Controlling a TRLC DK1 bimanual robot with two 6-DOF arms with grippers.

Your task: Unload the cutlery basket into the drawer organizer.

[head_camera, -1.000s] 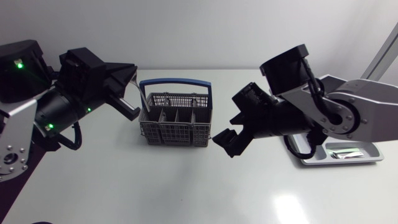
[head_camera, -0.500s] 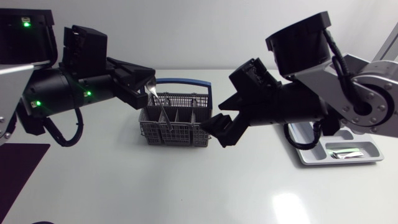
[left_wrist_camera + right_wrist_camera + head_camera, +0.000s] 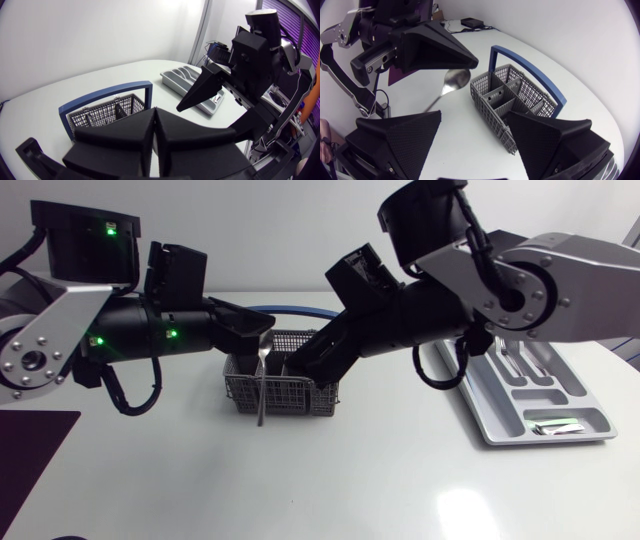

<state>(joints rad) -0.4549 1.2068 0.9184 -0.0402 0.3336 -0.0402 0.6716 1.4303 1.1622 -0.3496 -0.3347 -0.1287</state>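
Spoon (image 3: 454, 80) hangs pinched in my left gripper (image 3: 262, 336) over the basket's (image 3: 285, 392) 9 o'clock side, hidden from my left wrist view. My right gripper (image 3: 474, 114) gapes wide at its 3 o'clock, masking that rim. The drawer organizer (image 3: 545, 395) lies beyond on the white table (image 3: 380, 480).

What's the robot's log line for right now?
left hand: shut on spoon, near basket | right hand: open, near basket | spoon: not yet in organizer
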